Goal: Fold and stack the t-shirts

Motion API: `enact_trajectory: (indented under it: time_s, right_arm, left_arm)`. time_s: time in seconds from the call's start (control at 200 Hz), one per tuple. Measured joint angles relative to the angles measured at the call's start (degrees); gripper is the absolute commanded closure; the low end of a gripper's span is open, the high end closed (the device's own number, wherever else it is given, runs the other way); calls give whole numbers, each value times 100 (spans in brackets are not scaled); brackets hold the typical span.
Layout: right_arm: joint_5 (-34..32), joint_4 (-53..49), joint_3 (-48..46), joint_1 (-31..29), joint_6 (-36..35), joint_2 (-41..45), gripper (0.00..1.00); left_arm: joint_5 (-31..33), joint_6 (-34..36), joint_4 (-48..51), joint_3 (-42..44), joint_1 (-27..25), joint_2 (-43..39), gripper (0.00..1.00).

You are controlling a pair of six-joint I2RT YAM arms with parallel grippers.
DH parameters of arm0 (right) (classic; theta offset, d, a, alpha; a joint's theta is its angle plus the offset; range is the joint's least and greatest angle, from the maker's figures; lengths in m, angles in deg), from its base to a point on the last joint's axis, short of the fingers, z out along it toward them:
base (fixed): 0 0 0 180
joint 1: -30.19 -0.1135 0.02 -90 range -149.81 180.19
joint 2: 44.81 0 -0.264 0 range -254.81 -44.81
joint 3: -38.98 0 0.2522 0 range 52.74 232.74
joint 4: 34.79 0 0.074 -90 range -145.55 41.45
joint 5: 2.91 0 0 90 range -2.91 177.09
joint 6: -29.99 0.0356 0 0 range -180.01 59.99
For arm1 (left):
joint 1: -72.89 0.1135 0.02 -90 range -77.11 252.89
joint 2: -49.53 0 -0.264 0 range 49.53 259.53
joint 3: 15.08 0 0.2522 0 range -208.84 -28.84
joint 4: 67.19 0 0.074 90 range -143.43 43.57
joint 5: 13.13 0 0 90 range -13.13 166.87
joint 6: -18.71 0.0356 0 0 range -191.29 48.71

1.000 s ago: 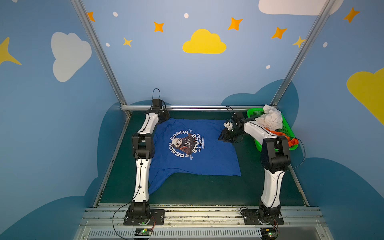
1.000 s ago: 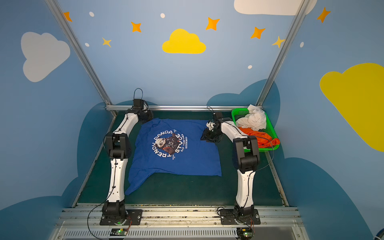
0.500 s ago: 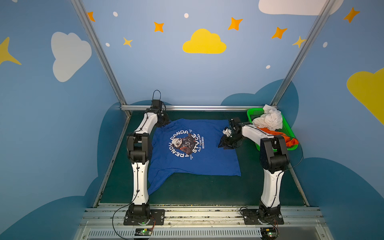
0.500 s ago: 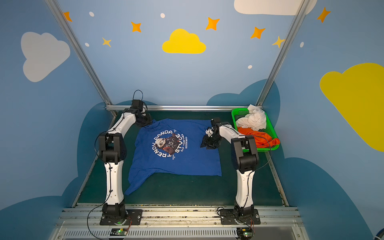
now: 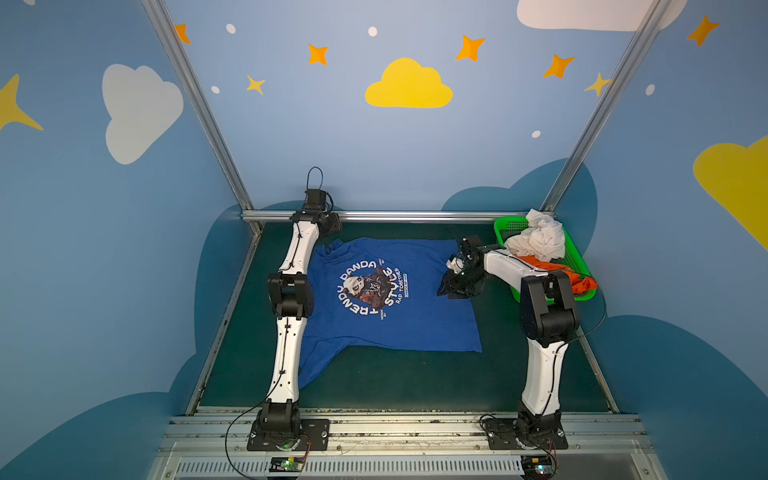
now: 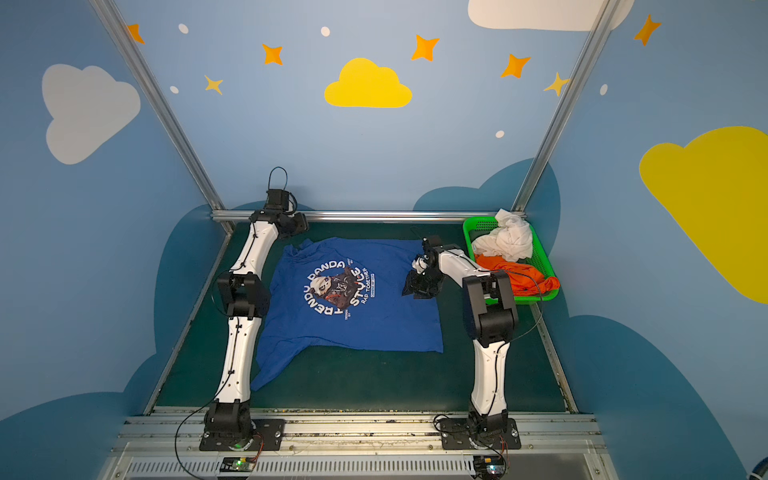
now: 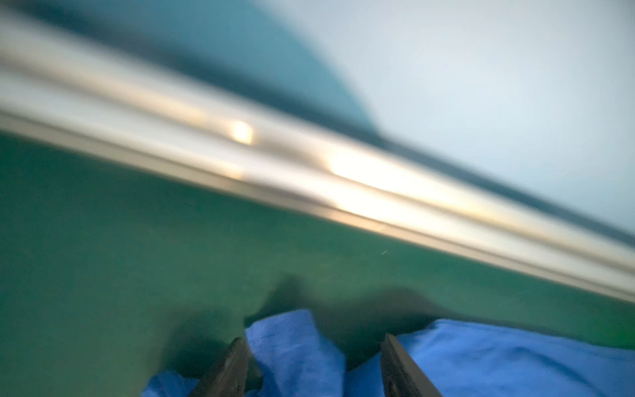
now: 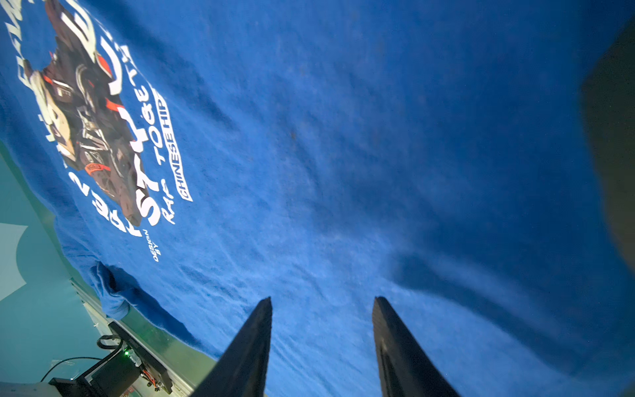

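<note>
Shirts number three: blue shirt [image 5: 399, 316] flat on the mat [image 5: 395, 386], white shirt [image 5: 540, 241] and orange shirt [image 5: 582, 282] in one basket [image 5: 575, 255]. Two grippers (both over blue cloth): left gripper [image 7: 313, 338], right gripper [image 8: 322, 299], fingers apart, clamping nothing.

The royal-blue t-shirt [image 5: 399, 324] is soft matt cloth. Close up in the right wrist view its knit looks faintly fuzzy, while the white lettering [image 8: 147, 144] printed on it lies flat and smooth. The white t-shirt [image 5: 540, 243] and orange t-shirt [image 5: 582, 283] are matt, crumpled cloth in a glossy green plastic mesh basket [image 5: 513, 226]. The table mat [image 5: 395, 386] is dull dark green, felt-like; the rail [image 7: 378, 192] is bare metal catching glare; the arm shells [image 5: 289, 353] are smooth white plastic
</note>
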Motion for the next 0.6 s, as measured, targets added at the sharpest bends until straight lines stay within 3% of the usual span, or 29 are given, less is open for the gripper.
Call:
enact_trajectory:
  time_s: [0.1, 0.305, 0.391, 0.471, 0.601]
  right_arm:
    - [-35, -33, 0, 0, 0, 0, 51]
    - [-57, -81, 0, -11, 2, 0, 51]
    - [-59, -94, 0, -22, 4, 0, 51]
    - [-59, -92, -11, -39, 4, 0, 51]
    - [-59, -90, -184, -76, 13, 0, 51]
  left_arm:
    - [-168, -2, 22, 496, 4, 24, 38]
    - [-385, 11, 42, 498, -28, 111, 73]
    - [-304, 42, 28, 463, -55, 111, 77]
    - [-173, 33, 9, 459, -83, 111, 87]
    - [17, 44, -59, 459, -116, 111, 90]
